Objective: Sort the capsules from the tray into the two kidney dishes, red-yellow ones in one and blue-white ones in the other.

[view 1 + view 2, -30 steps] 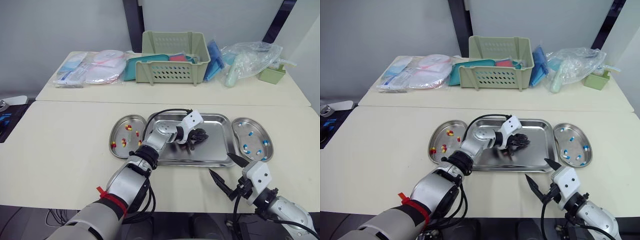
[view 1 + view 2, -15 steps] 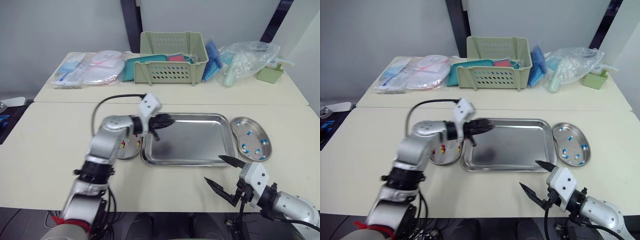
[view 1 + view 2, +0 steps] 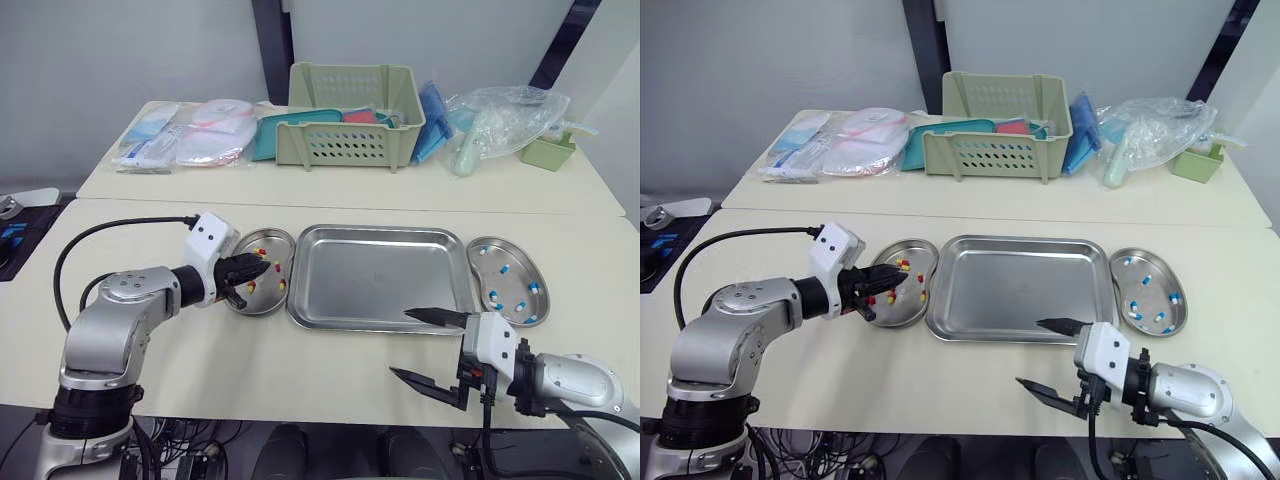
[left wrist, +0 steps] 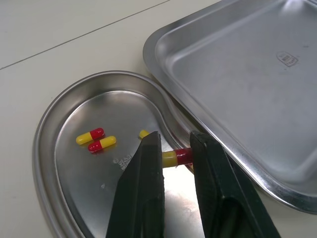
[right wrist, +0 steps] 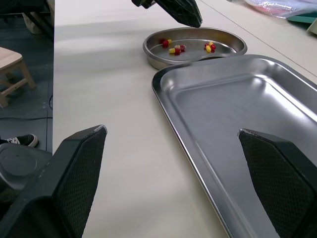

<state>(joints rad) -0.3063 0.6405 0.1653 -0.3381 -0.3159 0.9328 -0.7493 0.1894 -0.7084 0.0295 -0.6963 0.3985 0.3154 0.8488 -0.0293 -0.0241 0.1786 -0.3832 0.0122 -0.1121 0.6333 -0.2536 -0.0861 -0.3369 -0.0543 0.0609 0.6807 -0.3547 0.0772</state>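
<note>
The risk was a bad drop: released this close to the rim, the red-yellow capsule [image 4: 176,157] could bounce or roll out of the left dish [image 4: 94,188] onto the table [image 3: 300,360] or into the tray [image 4: 237,89]. The left gripper [image 4: 174,136] was clenched on that capsule, held crosswise between its fingertips a few centimetres above the dish floor, near the tray-side edge. The right gripper [image 3: 400,343] hung spread wide and held nothing at the tray's front edge.

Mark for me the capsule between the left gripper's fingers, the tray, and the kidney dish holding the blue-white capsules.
red-yellow capsule [image 4: 177,157]: left wrist view, where its yellow and red halves meet.
tray [image 3: 375,285]: left eye view, bare floor.
blue-white kidney dish [image 3: 515,283]: left eye view, bare floor between capsules.
</note>
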